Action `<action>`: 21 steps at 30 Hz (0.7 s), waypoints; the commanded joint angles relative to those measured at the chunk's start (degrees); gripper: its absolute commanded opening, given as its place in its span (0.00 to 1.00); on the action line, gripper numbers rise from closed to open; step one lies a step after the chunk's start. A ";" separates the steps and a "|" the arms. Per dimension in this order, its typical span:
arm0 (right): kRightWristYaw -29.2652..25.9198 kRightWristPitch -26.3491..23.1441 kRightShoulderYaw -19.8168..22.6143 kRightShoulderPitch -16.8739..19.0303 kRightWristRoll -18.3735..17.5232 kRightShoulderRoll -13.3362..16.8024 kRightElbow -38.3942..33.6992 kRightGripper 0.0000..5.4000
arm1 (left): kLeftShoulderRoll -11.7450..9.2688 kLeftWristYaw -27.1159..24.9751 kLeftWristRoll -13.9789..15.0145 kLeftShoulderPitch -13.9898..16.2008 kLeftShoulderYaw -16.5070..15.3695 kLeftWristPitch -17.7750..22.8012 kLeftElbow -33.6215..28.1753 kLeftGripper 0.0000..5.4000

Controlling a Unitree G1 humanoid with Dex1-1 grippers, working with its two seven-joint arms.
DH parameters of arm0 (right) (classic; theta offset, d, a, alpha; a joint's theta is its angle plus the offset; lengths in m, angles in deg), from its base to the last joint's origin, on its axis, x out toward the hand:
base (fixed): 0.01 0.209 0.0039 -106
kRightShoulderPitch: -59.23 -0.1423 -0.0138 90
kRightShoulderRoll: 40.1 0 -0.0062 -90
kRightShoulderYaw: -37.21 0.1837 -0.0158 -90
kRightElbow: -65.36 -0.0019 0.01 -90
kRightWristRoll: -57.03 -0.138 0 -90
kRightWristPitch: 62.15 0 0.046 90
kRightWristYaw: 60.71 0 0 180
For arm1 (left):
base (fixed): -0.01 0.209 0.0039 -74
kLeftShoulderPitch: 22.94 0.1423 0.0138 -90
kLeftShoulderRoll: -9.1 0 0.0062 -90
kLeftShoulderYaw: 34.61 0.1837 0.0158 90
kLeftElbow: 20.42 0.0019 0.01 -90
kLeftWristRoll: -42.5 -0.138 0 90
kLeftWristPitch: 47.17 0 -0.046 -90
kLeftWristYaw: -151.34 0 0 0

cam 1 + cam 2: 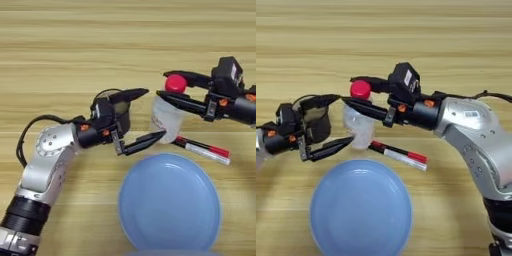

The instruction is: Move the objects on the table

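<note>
Though partly hidden: one bottle (169, 112), cup (121, 111), two markers.

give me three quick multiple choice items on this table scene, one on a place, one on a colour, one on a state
1. Where do the markers lie?
A. on the plate
B. on the table beyond the plate
C. inside the cup

2. What colour is the bottle cap?
A. red
B. green
C. white

3. How are the left gripper fingers set?
A. shut together
B. spread open
C. clamped on a marker

Answers:
1 B, they rest on bare wood above the blue plate rim.
2 A, the cap beside the right gripper is red.
3 B, its two fingers stand apart, nothing held between them.
</note>
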 commanded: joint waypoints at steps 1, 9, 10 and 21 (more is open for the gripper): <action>0.85 -0.34 -0.41 -1.27 -1.43 -0.36 -1.90 0.34 | 0.01 -1.17 -0.21 -0.54 1.14 0.87 -0.71 1.00; 1.75 0.00 -3.58 -1.83 -0.91 -1.82 -1.52 0.34 | -0.04 -2.02 0.33 -0.61 1.44 1.29 -1.26 0.92; 1.77 0.07 -3.78 -1.93 -0.84 -1.89 -1.40 0.34 | -0.09 -2.45 0.54 -0.49 1.50 1.21 -1.44 0.90; 1.77 0.27 -4.25 -2.58 -1.28 -2.13 -1.14 0.34 | 0.39 -2.54 0.17 -0.69 1.24 0.98 -0.91 0.69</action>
